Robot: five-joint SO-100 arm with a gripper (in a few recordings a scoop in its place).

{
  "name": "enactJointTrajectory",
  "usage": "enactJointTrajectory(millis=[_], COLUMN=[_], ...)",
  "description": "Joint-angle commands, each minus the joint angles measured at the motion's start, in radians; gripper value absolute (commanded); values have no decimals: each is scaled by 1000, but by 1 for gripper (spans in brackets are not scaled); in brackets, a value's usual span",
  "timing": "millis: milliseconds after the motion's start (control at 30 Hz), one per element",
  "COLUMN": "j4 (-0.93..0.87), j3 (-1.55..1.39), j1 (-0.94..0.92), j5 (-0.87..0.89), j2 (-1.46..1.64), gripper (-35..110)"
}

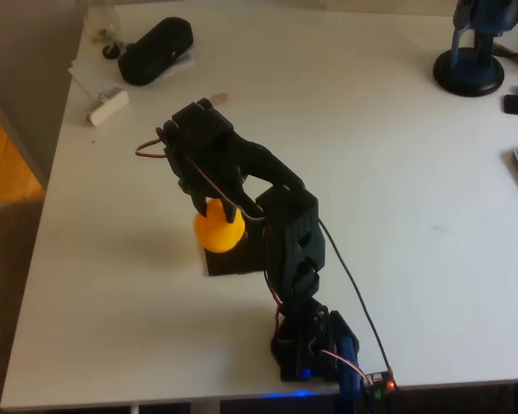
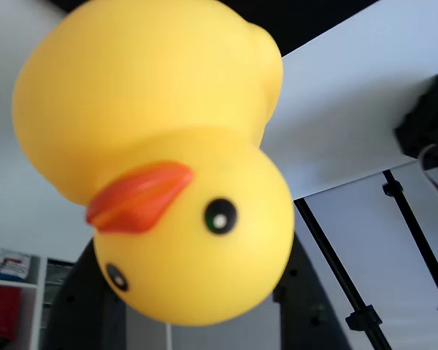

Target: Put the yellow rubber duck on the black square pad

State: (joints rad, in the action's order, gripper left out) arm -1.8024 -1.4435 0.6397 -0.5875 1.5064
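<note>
The yellow rubber duck (image 1: 218,229) stands over the upper left part of the black square pad (image 1: 237,257), a little left of the table's middle in the overhead view. My black gripper (image 1: 214,207) reaches down from above it, with a finger on each side of its top, shut on it. In the wrist view the yellow rubber duck (image 2: 160,168) appears upside down and very close, with its orange beak and black eyes turned to the camera. Behind its body lies a strip of the black square pad (image 2: 310,18). I cannot tell whether the duck rests on the pad or hangs just above it.
A bulky black oblong case (image 1: 155,50) and a small white object (image 1: 108,106) lie at the back left. A dark blue stand (image 1: 470,69) is at the back right. My arm's base (image 1: 315,345) sits at the front edge. The table's left edge (image 1: 43,224) is close.
</note>
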Motion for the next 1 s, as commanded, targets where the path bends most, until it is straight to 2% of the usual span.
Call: enactJointTrajectory(millis=[0,200,733,967], j4=[-74,-72,-69,-69], j3=[-49,-150,-150,-147], j1=[-2,-5,-14,-117], j5=[-9,-9,-18,-17], j2=[46,46,32,44], gripper=[13,13,14,13])
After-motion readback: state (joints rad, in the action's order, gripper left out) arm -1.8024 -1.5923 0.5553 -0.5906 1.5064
